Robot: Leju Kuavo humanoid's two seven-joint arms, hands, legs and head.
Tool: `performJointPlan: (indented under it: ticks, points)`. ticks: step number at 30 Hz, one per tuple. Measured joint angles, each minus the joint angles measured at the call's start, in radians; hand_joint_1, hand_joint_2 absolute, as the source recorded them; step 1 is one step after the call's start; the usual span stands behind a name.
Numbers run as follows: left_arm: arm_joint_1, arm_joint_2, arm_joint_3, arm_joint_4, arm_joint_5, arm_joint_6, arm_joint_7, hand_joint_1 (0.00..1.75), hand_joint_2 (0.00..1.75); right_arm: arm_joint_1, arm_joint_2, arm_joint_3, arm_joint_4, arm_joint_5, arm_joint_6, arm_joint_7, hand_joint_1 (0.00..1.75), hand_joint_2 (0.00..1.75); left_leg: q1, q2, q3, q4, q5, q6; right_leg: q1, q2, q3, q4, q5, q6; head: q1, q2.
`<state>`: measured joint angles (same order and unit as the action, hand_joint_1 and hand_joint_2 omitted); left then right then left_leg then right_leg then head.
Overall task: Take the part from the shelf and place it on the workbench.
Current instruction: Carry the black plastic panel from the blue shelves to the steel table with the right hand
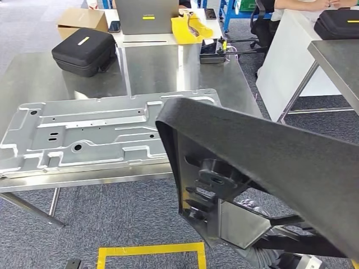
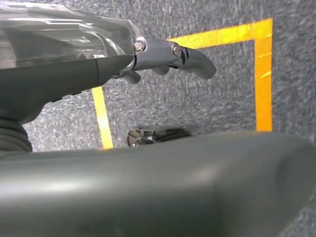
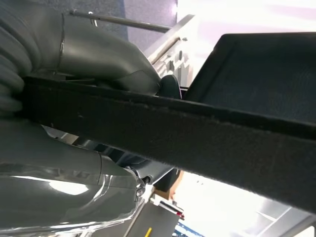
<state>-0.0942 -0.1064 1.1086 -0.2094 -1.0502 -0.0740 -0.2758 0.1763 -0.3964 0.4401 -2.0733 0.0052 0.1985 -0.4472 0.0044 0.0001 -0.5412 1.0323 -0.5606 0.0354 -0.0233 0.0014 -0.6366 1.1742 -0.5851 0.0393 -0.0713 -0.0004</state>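
You had the black part [image 1: 271, 151] in the right hand [image 3: 93, 59], clamped on its edge, held over the bench's [image 1: 178, 70] near right corner. Long axis ran bench-corner to lower right, narrow end toward the bench. Left hand [image 2: 175, 54]: fingers straight, nothing in it. On bench: 1 metal panel [image 1: 84, 134], 1 black case [image 1: 84, 50].

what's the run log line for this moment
part: black panel | held by: right hand | over: workbench edge | placed: no
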Motion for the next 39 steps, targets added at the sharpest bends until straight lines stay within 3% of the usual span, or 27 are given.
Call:
performJointPlan:
  ticks: [2, 7, 9, 11, 12, 13, 14, 16, 18, 21, 23, 26, 27, 28, 29, 31, 32, 33, 37, 39]
  points:
    - [0.000, 0.000, 0.000, 0.000, 0.000, 0.000, 0.000, 0.00, 0.00, 0.000, 0.000, -0.003, -0.001, 0.000, -0.002, 0.000, 1.75, 1.75, -0.004, -0.001, 0.007, 0.004, -0.010, -0.009, 0.003, 0.000, 0.046, -0.103, 0.040, -0.006, 0.000, 0.000]
    - [-0.004, 0.000, 0.000, 0.000, 0.000, 0.000, -0.001, 0.00, 0.00, 0.004, 0.000, -0.007, -0.003, 0.000, -0.008, -0.003, 1.75, 1.75, -0.003, -0.001, 0.005, 0.018, -0.030, -0.029, 0.002, 0.001, 0.057, -0.128, 0.035, -0.028, 0.000, 0.000]
    - [-0.005, 0.000, 0.000, 0.000, 0.000, 0.000, -0.001, 0.00, 0.00, 0.003, 0.001, -0.007, -0.004, 0.000, -0.008, -0.004, 1.75, 1.75, 0.000, -0.001, -0.035, 0.103, -0.076, -0.040, -0.001, -0.002, 0.061, -0.130, 0.033, -0.036, -0.001, 0.000]
    - [-0.003, 0.000, 0.000, 0.000, 0.000, 0.000, -0.001, 0.00, 0.00, 0.003, 0.002, -0.007, -0.004, 0.000, -0.009, -0.005, 1.75, 1.75, 0.003, -0.001, -0.102, 0.227, -0.123, -0.046, 0.000, -0.003, 0.063, -0.130, 0.029, -0.040, 0.000, 0.000]
    - [-0.002, 0.000, 0.000, 0.000, 0.000, 0.000, -0.001, 0.00, 0.00, 0.003, 0.003, -0.007, -0.004, 0.000, -0.009, -0.005, 1.75, 1.75, 0.004, -0.001, -0.124, 0.263, -0.125, -0.047, 0.000, -0.003, 0.066, -0.129, 0.027, -0.041, 0.000, 0.000]
    - [-0.002, 0.000, 0.000, 0.000, 0.000, 0.000, -0.001, 0.00, 0.00, 0.003, 0.003, -0.007, -0.004, 0.000, -0.009, -0.005, 1.75, 1.75, 0.004, -0.001, -0.130, 0.262, -0.106, -0.046, 0.000, -0.002, 0.070, -0.129, 0.024, -0.041, 0.000, 0.000]
    - [-0.002, 0.000, 0.000, 0.000, 0.000, 0.000, -0.001, 0.00, 0.00, 0.003, 0.004, -0.007, -0.004, 0.000, -0.009, -0.005, 1.75, 1.75, 0.003, -0.001, -0.118, 0.224, -0.070, -0.042, 0.000, -0.001, 0.076, -0.129, 0.020, -0.040, 0.000, 0.000]
    - [-0.003, 0.000, 0.000, 0.000, 0.000, 0.000, -0.001, 0.00, 0.00, 0.002, 0.006, -0.007, -0.004, 0.001, -0.009, -0.005, 1.75, 1.75, 0.000, -0.002, -0.071, 0.105, 0.005, -0.031, 0.001, 0.000, 0.088, -0.130, 0.012, -0.037, 0.000, 0.000]
    - [-0.004, 0.000, 0.000, 0.000, 0.000, 0.000, -0.001, 0.00, 0.00, 0.001, 0.007, -0.007, -0.004, 0.002, -0.009, -0.005, 1.75, 1.75, -0.007, -0.002, -0.043, 0.035, 0.027, -0.020, 0.001, 0.001, 0.090, -0.131, 0.008, -0.030, 0.000, 0.000]
    - [-0.005, 0.001, 0.000, 0.000, 0.000, 0.000, -0.001, 0.00, 0.00, -0.002, 0.009, -0.007, -0.005, 0.003, -0.010, -0.004, 1.75, 1.75, -0.009, -0.003, -0.035, 0.013, 0.017, -0.012, -0.001, 0.001, 0.090, -0.135, 0.006, -0.014, 0.000, 0.000]
    - [-0.006, 0.001, 0.000, 0.000, 0.000, 0.000, -0.002, 0.00, 0.00, -0.003, 0.009, -0.007, -0.007, 0.003, -0.010, -0.004, 1.75, 1.75, -0.003, -0.002, -0.025, -0.001, 0.021, -0.004, 0.000, 0.001, 0.080, -0.102, -0.018, -0.007, 0.000, 0.000]
    - [-0.007, 0.000, 0.000, 0.000, 0.000, 0.000, -0.002, 0.00, 0.00, -0.002, 0.009, -0.007, -0.008, 0.005, -0.010, -0.004, 1.75, 1.75, -0.001, 0.000, -0.014, -0.007, 0.018, 0.004, 0.000, 0.001, -0.008, 0.066, -0.092, -0.002, 0.000, 0.000]
    - [-0.007, 0.000, 0.000, 0.000, 0.000, 0.000, -0.002, 0.00, 0.00, -0.001, 0.009, -0.007, -0.008, 0.006, -0.010, -0.003, 1.75, 1.75, -0.001, 0.001, -0.012, -0.007, 0.015, 0.005, 0.000, 0.001, -0.035, 0.110, -0.099, 0.000, 0.000, 0.000]
    - [-0.007, 0.000, 0.000, 0.000, 0.000, 0.000, -0.002, 0.00, 0.00, -0.001, 0.009, -0.007, -0.008, 0.006, -0.010, -0.003, 1.75, 1.75, 0.000, 0.001, -0.009, -0.006, 0.013, 0.005, -0.001, 0.000, -0.047, 0.120, -0.087, 0.002, 0.000, 0.000]
    - [-0.006, 0.000, 0.000, 0.000, 0.000, 0.000, -0.002, 0.00, 0.00, -0.001, 0.009, -0.007, -0.008, 0.006, -0.010, -0.003, 1.75, 1.75, 0.001, 0.000, -0.005, -0.006, 0.009, 0.002, -0.001, 0.000, -0.039, 0.091, -0.056, 0.004, 0.000, 0.000]
    - [-0.006, 0.000, 0.000, 0.000, 0.000, -0.001, -0.002, 0.00, 0.00, -0.002, 0.009, -0.007, -0.008, 0.006, -0.010, -0.002, 1.75, 1.75, 0.002, -0.001, 0.007, -0.003, -0.002, -0.007, -0.001, -0.001, 0.011, -0.029, 0.017, 0.005, 0.000, 0.000]
    - [-0.007, 0.000, 0.000, 0.000, 0.000, -0.001, -0.002, 0.00, 0.00, -0.002, 0.009, -0.007, -0.009, 0.006, -0.010, -0.002, 1.75, 1.75, 0.001, -0.001, 0.010, 0.000, -0.007, -0.012, 0.000, -0.001, 0.034, -0.081, 0.036, 0.002, 0.000, 0.000]
    - [-0.007, 0.000, 0.000, 0.000, 0.000, -0.001, -0.002, 0.00, 0.00, -0.001, 0.009, -0.007, -0.009, 0.006, -0.010, -0.002, 1.75, 1.75, 0.000, -0.002, 0.012, 0.001, -0.012, -0.017, 0.001, -0.001, 0.048, -0.111, 0.043, -0.002, 0.000, 0.000]
    - [-0.009, 0.000, 0.000, 0.000, 0.000, -0.002, -0.003, 0.00, 0.00, 0.001, 0.009, -0.008, -0.011, 0.007, -0.010, -0.002, 1.75, 1.75, -0.001, -0.002, 0.014, 0.008, -0.024, -0.029, 0.001, 0.001, 0.054, -0.124, 0.035, -0.025, -0.001, 0.000]
    - [-0.010, 0.000, 0.000, 0.000, 0.000, -0.002, -0.003, 0.00, 0.00, 0.001, 0.010, -0.007, -0.013, 0.007, -0.010, -0.002, 1.75, 1.75, 0.001, -0.002, -0.015, 0.072, -0.063, -0.038, -0.002, -0.002, 0.058, -0.126, 0.032, -0.033, -0.001, 0.000]
